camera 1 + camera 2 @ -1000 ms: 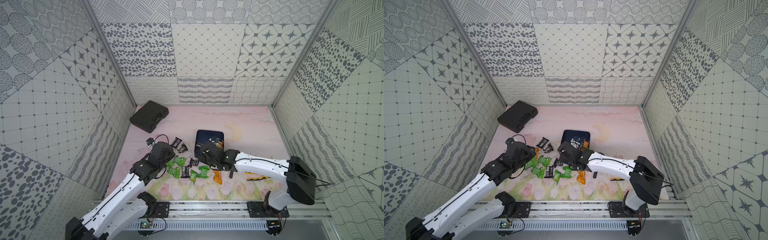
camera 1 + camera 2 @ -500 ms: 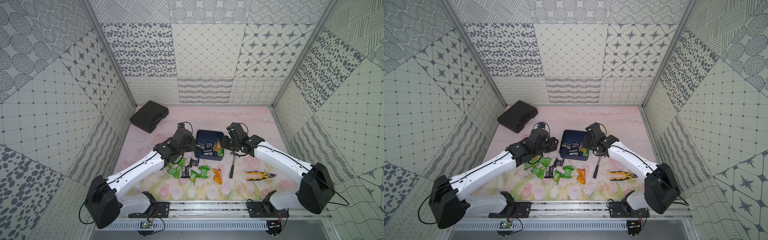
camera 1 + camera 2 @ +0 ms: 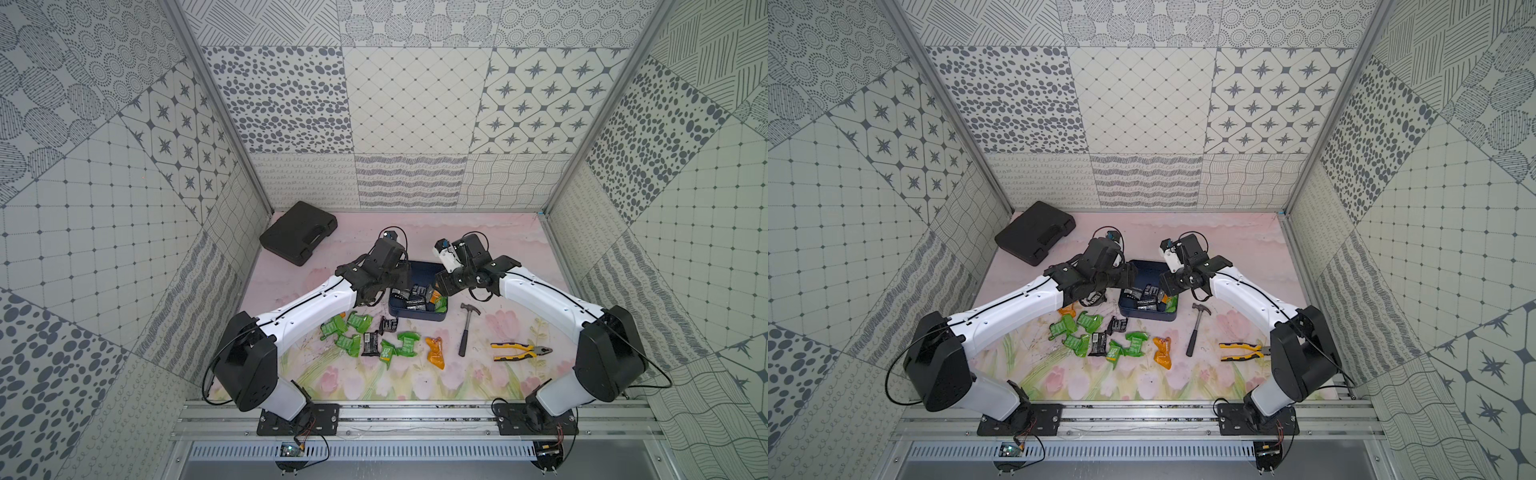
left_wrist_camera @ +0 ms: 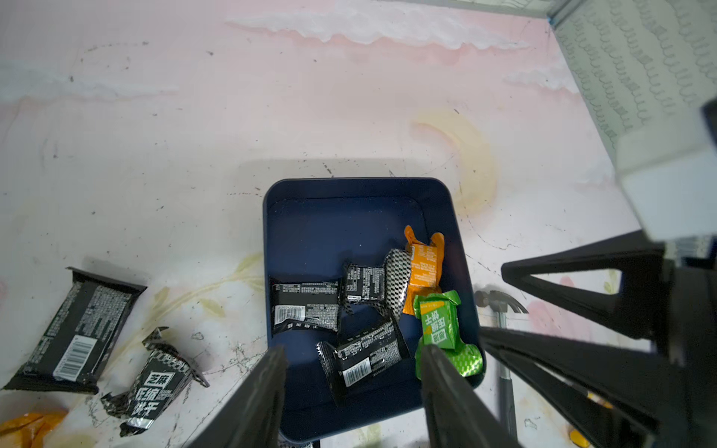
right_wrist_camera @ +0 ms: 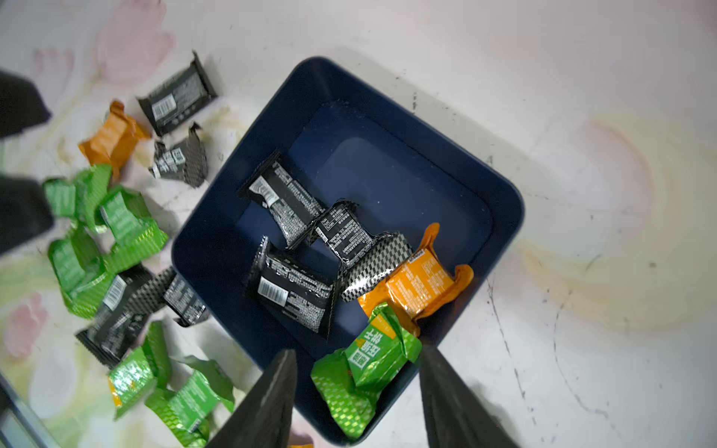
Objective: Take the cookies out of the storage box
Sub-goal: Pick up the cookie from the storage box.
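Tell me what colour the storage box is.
Dark navy blue; the storage box shows best in the left wrist view.

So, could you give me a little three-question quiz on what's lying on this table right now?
1. True or false: the storage box holds no more cookies.
2. Which tool lies beside the box? A hammer; B wrench; C screwdriver.
3. How many orange packets lie inside the box?

Key: 1 false, several packets remain in it; 2 A; 3 one.
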Motion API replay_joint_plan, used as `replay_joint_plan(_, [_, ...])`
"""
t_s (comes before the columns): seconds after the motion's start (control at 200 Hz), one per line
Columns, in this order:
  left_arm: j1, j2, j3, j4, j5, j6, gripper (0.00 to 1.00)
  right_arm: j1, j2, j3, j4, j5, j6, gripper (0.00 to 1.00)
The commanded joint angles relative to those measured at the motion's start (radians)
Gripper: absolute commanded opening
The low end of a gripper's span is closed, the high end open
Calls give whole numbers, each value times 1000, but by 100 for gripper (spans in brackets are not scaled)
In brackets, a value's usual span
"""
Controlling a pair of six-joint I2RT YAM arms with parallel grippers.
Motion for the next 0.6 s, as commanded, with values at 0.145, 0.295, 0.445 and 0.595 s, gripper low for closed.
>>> replay_joint_plan(0.145, [78, -77, -165, 43, -23, -461, 58, 39, 203, 166, -64, -28, -429, 59])
replay_joint_plan(0.295, [84, -121, -228, 34, -56, -511, 58, 55, 320, 266, -119, 13, -522, 59])
replay_joint_plan(0.445, [85, -159, -284, 35, -83, -580, 58, 61, 389, 319, -140, 9, -558, 60])
replay_joint_plan(0.595, [86, -186, -325, 35, -109, -621, 58, 71, 439, 354, -145, 18, -564, 59])
